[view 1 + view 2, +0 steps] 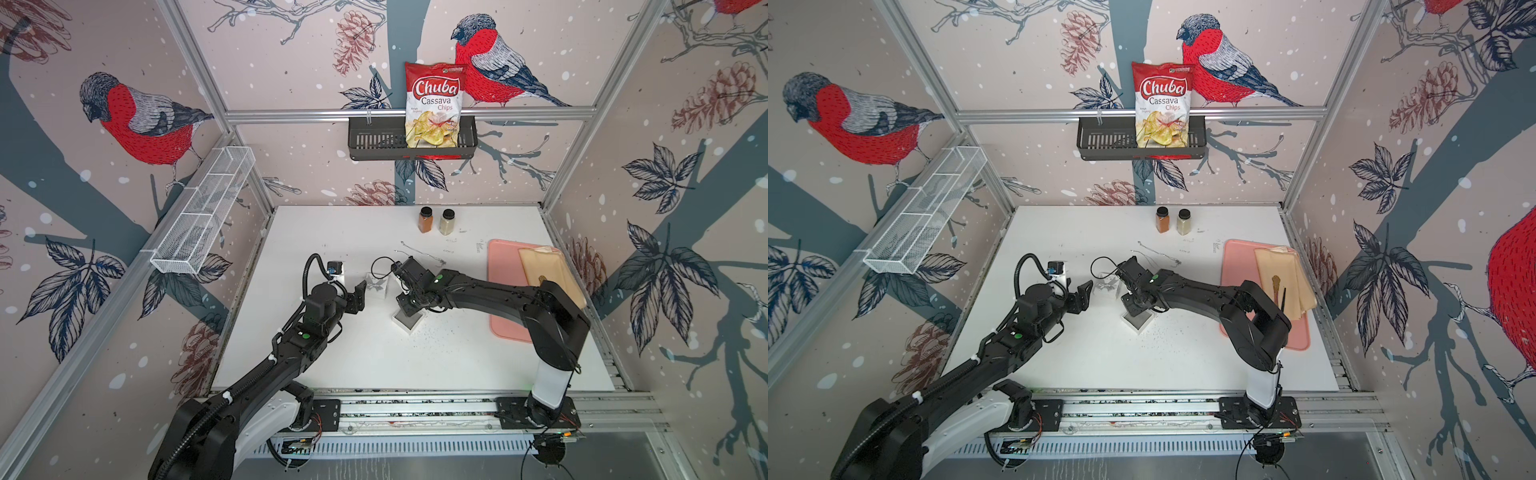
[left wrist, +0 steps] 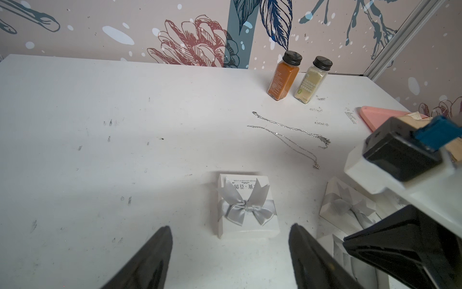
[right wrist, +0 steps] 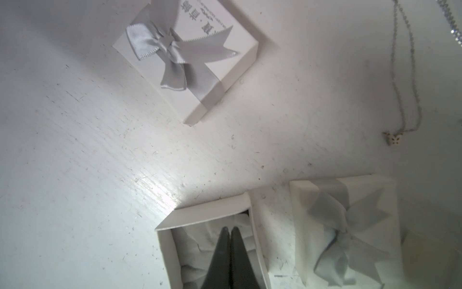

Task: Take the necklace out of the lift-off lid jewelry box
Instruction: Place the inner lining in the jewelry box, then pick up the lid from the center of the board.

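The jewelry box (image 3: 205, 212) stands open on the white table, its bow-topped lid (image 3: 350, 225) lying beside it. My right gripper (image 3: 230, 229) is shut, its tips above the open box and its crumpled white lining. No chain shows between the fingers, and no necklace shows inside the box. In both top views the right gripper (image 1: 405, 311) hangs over the box (image 1: 1138, 323). Two silver necklaces (image 2: 287, 128) lie on the table beyond, one with a butterfly pendant (image 3: 393, 138). My left gripper (image 2: 230, 230) is open in front of a second, closed box with a bow (image 2: 247, 207).
Two spice jars (image 1: 425, 219) (image 1: 447, 221) stand at the back of the table. A pink tray (image 1: 503, 270) with a tan cloth (image 1: 548, 274) lies at the right. A chips bag (image 1: 434, 104) sits in a black wall basket (image 1: 374, 141), and a white wire rack (image 1: 199, 216) hangs on the left wall.
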{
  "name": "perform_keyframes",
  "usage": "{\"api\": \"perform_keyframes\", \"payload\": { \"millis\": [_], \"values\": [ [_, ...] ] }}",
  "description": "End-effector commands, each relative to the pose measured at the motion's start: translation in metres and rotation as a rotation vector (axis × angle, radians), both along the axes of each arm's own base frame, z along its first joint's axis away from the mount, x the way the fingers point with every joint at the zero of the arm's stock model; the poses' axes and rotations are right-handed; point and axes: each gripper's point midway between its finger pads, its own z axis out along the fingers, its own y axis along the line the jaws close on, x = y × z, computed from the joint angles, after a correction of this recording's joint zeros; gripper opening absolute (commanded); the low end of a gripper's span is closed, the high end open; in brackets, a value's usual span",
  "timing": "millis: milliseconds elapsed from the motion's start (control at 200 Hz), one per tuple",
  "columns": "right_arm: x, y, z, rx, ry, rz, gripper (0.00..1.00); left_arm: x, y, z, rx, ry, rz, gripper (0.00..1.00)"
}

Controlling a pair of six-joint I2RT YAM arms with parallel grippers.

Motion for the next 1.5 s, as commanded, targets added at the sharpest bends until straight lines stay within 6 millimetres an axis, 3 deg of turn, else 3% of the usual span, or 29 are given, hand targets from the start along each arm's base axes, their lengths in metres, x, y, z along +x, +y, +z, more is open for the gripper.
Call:
{"api": "perform_keyframes", "payload": {
  "millis": [0,460,565,705,780,885,965,1216,1496],
  "values": [
    [-0.001,-0.001,-0.009,-0.021,0.000,0.011,0.06,0.002,-0.001,0.011,-0.019,-0.029,0.003,0.77],
    [-0.002,-0.001,-0.038,-0.049,0.023,0.021,0.06,0.005,-0.001,0.012,-0.012,-0.030,0.005,0.78],
    [-0.001,0.000,-0.030,-0.033,0.010,0.037,0.07,0.006,-0.001,0.011,-0.010,-0.026,0.005,0.78],
    [0.004,-0.002,-0.002,0.043,-0.013,0.054,0.11,0.005,-0.001,0.011,-0.009,-0.027,0.005,0.78],
    [0.009,-0.007,0.012,0.059,-0.038,0.067,0.26,0.005,-0.001,0.011,-0.009,-0.028,0.005,0.78],
    [0.019,-0.020,0.022,0.037,-0.082,0.060,0.60,0.004,-0.001,0.012,-0.008,-0.029,0.003,0.78],
    [0.030,-0.034,0.024,0.001,-0.111,0.030,0.76,0.004,-0.001,0.012,-0.006,-0.029,0.002,0.78],
    [0.055,-0.068,0.003,-0.120,-0.097,-0.008,0.87,0.000,-0.002,0.008,0.000,-0.023,-0.013,0.79],
    [0.062,-0.068,-0.012,-0.148,-0.056,0.019,0.90,-0.002,0.000,0.009,0.013,-0.032,-0.015,0.80]
  ]
}}
